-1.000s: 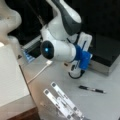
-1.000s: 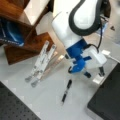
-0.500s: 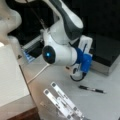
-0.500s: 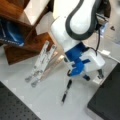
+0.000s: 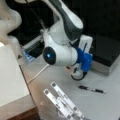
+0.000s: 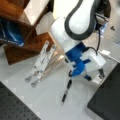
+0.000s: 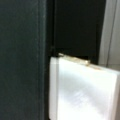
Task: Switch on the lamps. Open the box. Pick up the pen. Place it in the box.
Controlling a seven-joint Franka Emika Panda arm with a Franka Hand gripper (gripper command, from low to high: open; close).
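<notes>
On the grey tabletop (image 5: 50, 75), toward a front view's bottom, two white flat strips (image 5: 63, 103) lie side by side at an angle, dark marks at their ends; a white cable (image 5: 37, 75) runs across the surface beside them. A large white block (image 5: 11, 80) stands at that view's left, and a wooden shelf unit (image 6: 22, 30) holding a blue item (image 6: 10, 33) fills a front view's upper left, with the strips (image 6: 41, 61) fanned out just below it. A black perforated board (image 6: 15, 107) occupies that view's bottom left corner. The pen (image 5: 91, 89) lies flat on the tabletop, slim and black with a pale midsection, near the strips but apart from them; in a front view it (image 6: 67, 91) lies just below the blue wrist mount. The box (image 5: 110, 53) sits closed at a front view's right, black lid on silver-grey sides; its dark lid (image 6: 107, 100) shows at a front view's lower right. The white arm (image 5: 62, 37) bends down over the tabletop, its blue mount (image 5: 85, 60) beside the box edge. The end effector (image 6: 100, 75) hangs low against the box edge, well apart from the pen; it is open. The wrist view shows a dark surface (image 7: 22, 60) and a white block-like part (image 7: 82, 92) with a thin brassy edge.
</notes>
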